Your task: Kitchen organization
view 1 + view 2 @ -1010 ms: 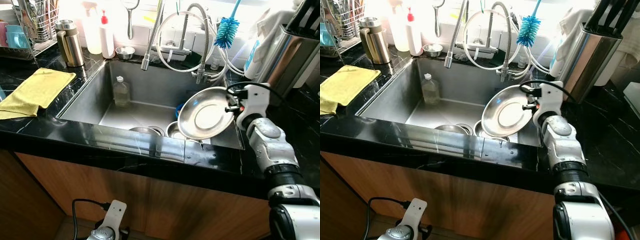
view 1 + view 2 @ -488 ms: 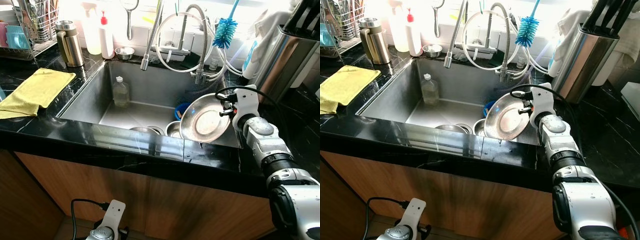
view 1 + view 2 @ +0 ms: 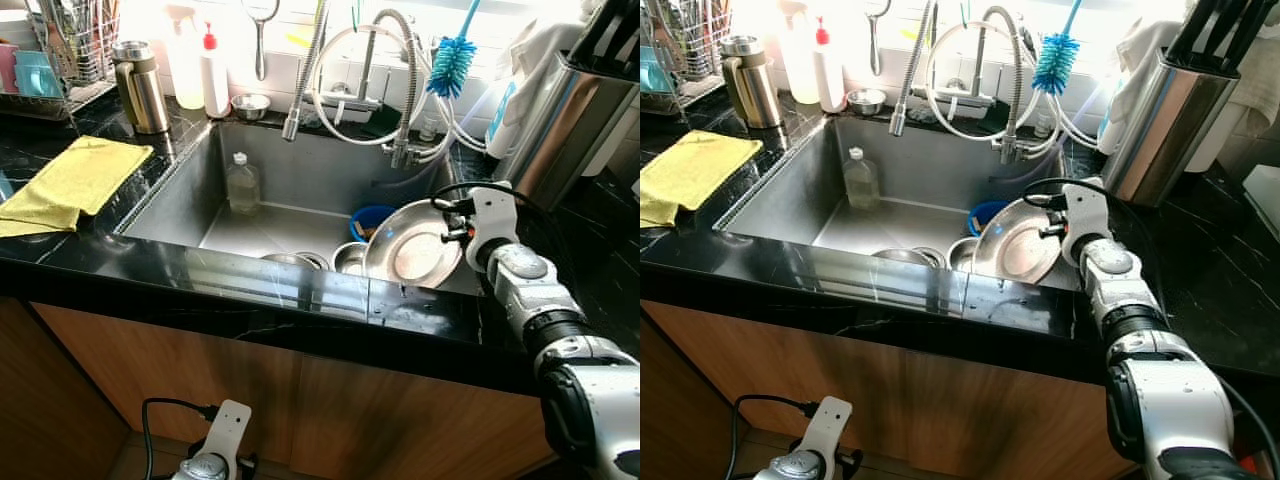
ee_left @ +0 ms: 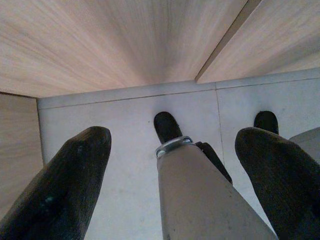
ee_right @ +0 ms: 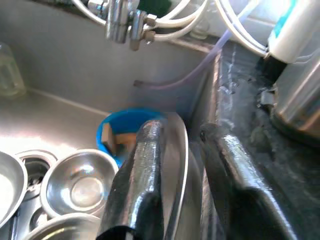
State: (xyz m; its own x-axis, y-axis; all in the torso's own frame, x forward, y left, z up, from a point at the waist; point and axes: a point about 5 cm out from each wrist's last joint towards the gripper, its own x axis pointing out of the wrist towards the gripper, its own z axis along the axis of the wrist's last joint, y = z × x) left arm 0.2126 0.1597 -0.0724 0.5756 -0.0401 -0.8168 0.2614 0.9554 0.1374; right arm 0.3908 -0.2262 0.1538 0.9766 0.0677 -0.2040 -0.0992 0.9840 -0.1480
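Note:
My right gripper [image 3: 458,228] is shut on the rim of a round steel plate [image 3: 412,256]. It holds the plate tilted, low at the right end of the sink [image 3: 190,190], next to the sink's right wall. In the right wrist view the plate's edge [image 5: 180,150] runs between the two black fingers [image 5: 144,160]. Below the plate lie a blue bowl [image 3: 372,217] and small steel bowls [image 3: 349,258]. My left gripper [image 4: 175,135] hangs open by the cabinet front, over the floor.
A clear bottle [image 3: 241,182] stands in the sink's back left. The hose faucet [image 3: 305,70] and a blue bottle brush [image 3: 450,62] hang over it. A yellow cloth [image 3: 75,178], a steel jug [image 3: 140,86] and a dish rack [image 3: 60,50] are on the left counter. A steel knife block [image 3: 570,120] stands on the right.
My right gripper has lowered the steel plate a little within the sink's right end, showing more of the blue bowl behind it. The left arm has stayed put.

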